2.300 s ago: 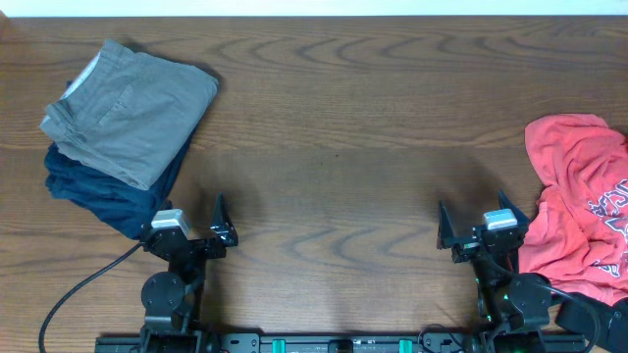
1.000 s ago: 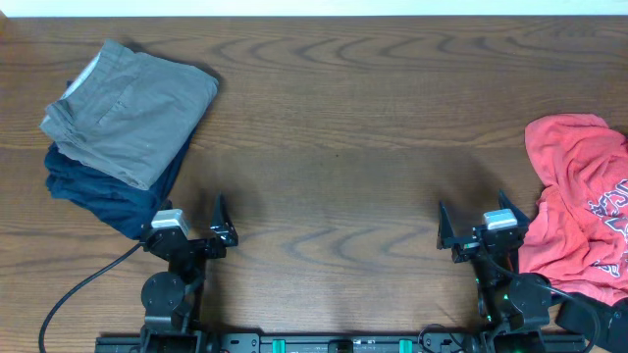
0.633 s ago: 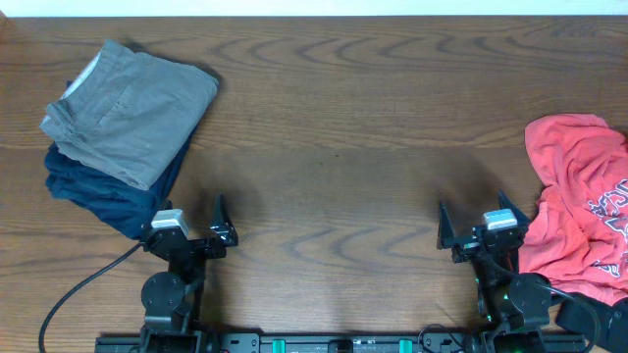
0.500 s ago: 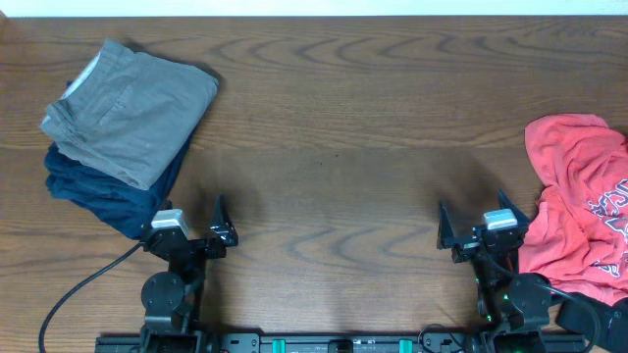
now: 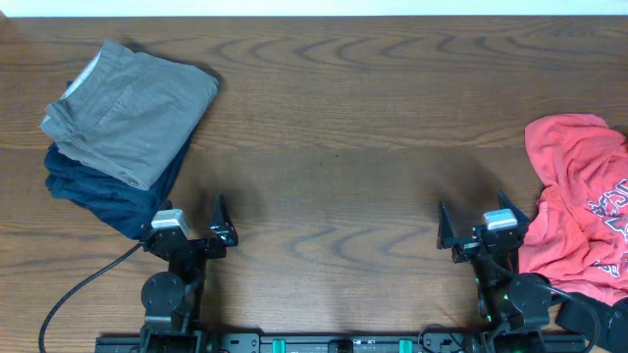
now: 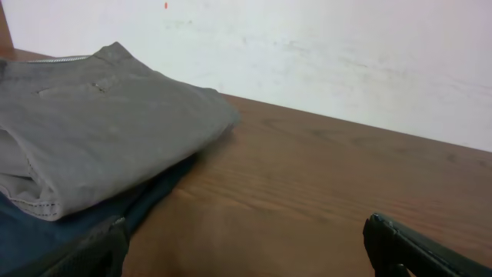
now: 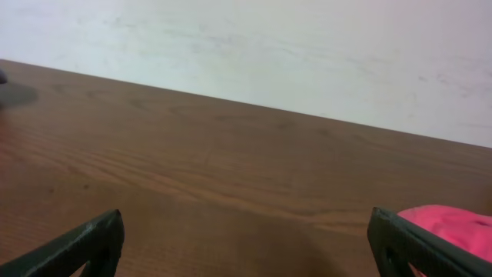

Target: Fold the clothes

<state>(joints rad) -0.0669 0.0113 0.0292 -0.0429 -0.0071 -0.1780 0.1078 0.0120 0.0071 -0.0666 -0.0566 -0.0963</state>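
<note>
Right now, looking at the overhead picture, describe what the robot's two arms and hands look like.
Both arms are black with round joints. The left hand and right hand each have black pointed fingers and a silver block. A black cable trails from the left arm.

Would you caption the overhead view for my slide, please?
Left pincer and right pincer open; grey garment on navy garment at left, crumpled coral T-shirt at right.

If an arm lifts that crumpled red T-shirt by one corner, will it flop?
Probably: the red T-shirt lies in soft, rumpled folds, so it should drape and hang. It looks thin, so likely light. Pushed across the wooden table, it would likely bunch, not slide whole.
</note>
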